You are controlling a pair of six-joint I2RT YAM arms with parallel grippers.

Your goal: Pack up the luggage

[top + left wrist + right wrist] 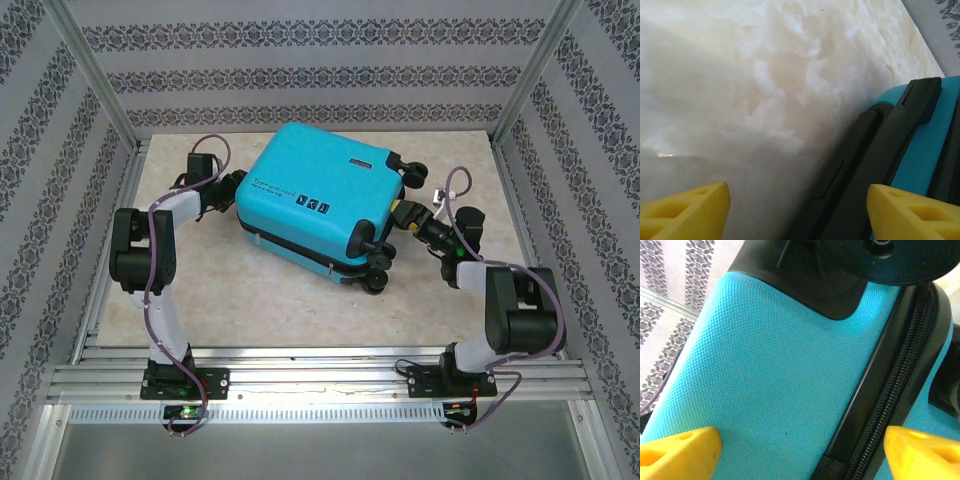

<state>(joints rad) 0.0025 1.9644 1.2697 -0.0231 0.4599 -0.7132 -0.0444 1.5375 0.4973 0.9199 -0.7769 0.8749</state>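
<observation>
Lying shut on the table (200, 300), the luggage (320, 195) looks nearly done: its shells meet, and the zip (895, 385) seems drawn where visible, though its contents are hidden. The left gripper (235, 185) is moving at its handle (875, 150) end, fingers apart. The right gripper (405, 213) faces its wheel end, fingers spread, holding nothing. Probably only final positioning remains.

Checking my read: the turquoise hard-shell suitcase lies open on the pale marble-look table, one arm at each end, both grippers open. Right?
No: the turquoise hard-shell suitcase is closed, its two shells together along the black zipper, as the top external view shows. The rest stands: it lies on the pale marble-look table, left gripper at one end, right gripper at the other, both open.
</observation>
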